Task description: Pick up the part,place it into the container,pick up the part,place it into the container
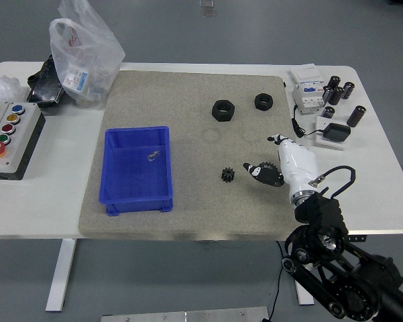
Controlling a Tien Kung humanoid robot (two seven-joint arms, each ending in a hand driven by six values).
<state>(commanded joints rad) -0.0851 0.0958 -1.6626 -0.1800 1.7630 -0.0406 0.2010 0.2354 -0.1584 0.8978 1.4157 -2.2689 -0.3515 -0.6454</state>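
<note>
A small black gear (228, 176) lies on the grey mat (194, 215). Two black hex nuts lie farther back, a larger one (224, 110) and a smaller one (264, 101). A blue container (138, 169) stands on the mat's left half with a small metal piece (153, 155) inside. My right hand (268, 161) hovers just right of the gear, fingers holding a larger black gear. Its fingertips (249, 167) point toward the small gear, a short gap away.
A control box with coloured buttons (10, 139) sits at the left. A plastic bag (84, 57) and a black object (45, 84) are at the back left. Several black cylinders (338, 90), a white electrical unit (310, 90) and a black adapter (336, 131) sit at the back right.
</note>
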